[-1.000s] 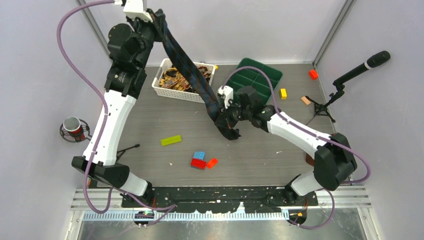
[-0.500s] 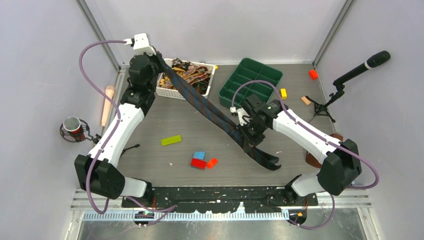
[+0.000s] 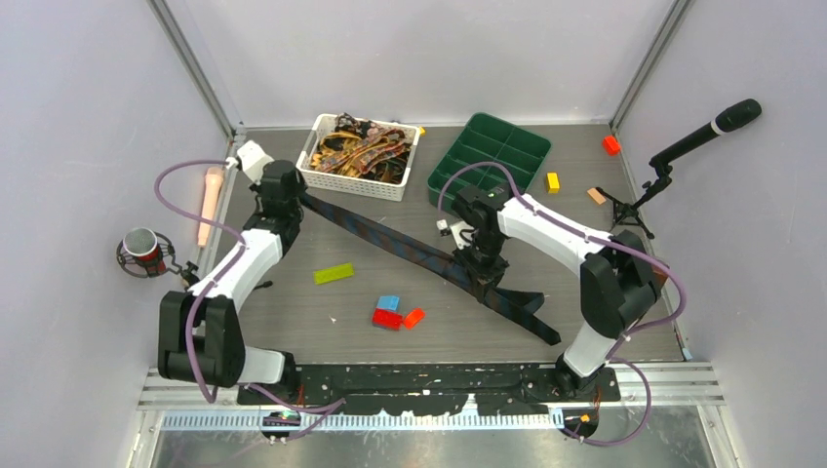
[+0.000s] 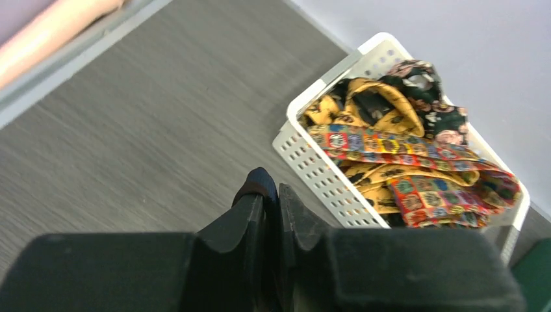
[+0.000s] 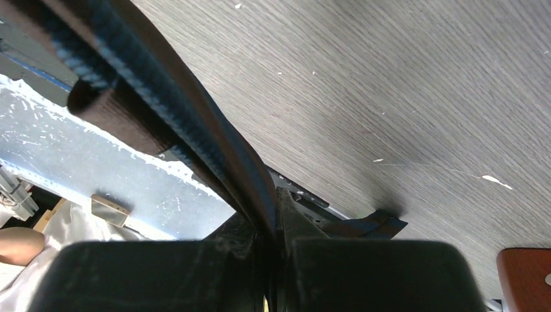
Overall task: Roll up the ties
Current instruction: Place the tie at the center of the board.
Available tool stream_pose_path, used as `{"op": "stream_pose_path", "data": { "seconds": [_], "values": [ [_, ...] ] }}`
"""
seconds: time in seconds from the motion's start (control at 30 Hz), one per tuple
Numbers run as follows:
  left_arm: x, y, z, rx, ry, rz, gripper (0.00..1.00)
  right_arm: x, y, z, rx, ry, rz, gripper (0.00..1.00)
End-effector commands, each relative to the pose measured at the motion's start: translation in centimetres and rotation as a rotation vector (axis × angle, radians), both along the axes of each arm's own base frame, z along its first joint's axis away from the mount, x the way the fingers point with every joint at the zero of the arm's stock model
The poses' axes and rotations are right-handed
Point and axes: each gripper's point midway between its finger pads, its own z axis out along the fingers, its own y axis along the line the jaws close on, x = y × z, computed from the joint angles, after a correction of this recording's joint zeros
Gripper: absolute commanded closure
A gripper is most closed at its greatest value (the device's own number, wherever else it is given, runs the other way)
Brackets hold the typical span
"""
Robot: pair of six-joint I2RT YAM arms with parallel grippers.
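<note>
the navy tie (image 3: 390, 237) lies diagonally across the table (image 3: 468, 336), upper left to lower right. the right end effector (image 5: 273, 201) pinches it mid-length. the left end effector (image 4: 268, 188) seems barely parted, grip unclear. the tie is probably light, limp and slippery, so it is best grasped near one end.

Fixed overhead camera looks down on the whole grey wood-grain table (image 3: 293, 302); both wrist cameras skim it closely, the left sharing the white perforated plastic basket (image 3: 351, 185).
</note>
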Motion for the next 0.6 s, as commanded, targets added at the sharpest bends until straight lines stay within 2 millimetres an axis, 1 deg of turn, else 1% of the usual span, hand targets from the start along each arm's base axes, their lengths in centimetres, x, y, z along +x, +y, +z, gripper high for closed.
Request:
{"op": "stream_pose_path", "data": {
  "seconds": [0.0,0.07,0.1,0.27,0.43,0.57],
  "values": [
    [1.2,1.9,0.1,-0.111,-0.120,0.135,0.81,0.4,-1.1,-0.7,-0.061,-0.025,0.013,1.00],
    [1.4,1.9,-1.3,-0.108,-0.092,0.136,0.76,1.0,-1.4,-1.5,-0.087,-0.055,0.006,1.00],
    [1.6,2.0,-2.1,-0.106,-0.076,0.139,0.71,1.3,-1.6,-1.8,-0.102,-0.067,0.005,0.99],
    [1.9,2.2,-4.8,-0.107,-0.024,0.149,0.57,1.3,-2.2,-3.3,-0.151,-0.049,0.010,0.94],
    [2.4,2.4,-6.8,-0.137,0.004,0.140,0.46,1.2,-2.7,-4.2,-0.193,-0.025,0.018,0.93],
    [3.6,1.5,-7.9,-0.187,-0.017,0.065,0.38,1.5,-2.5,-4.4,-0.191,-0.029,0.018,0.90]
  ]
}}
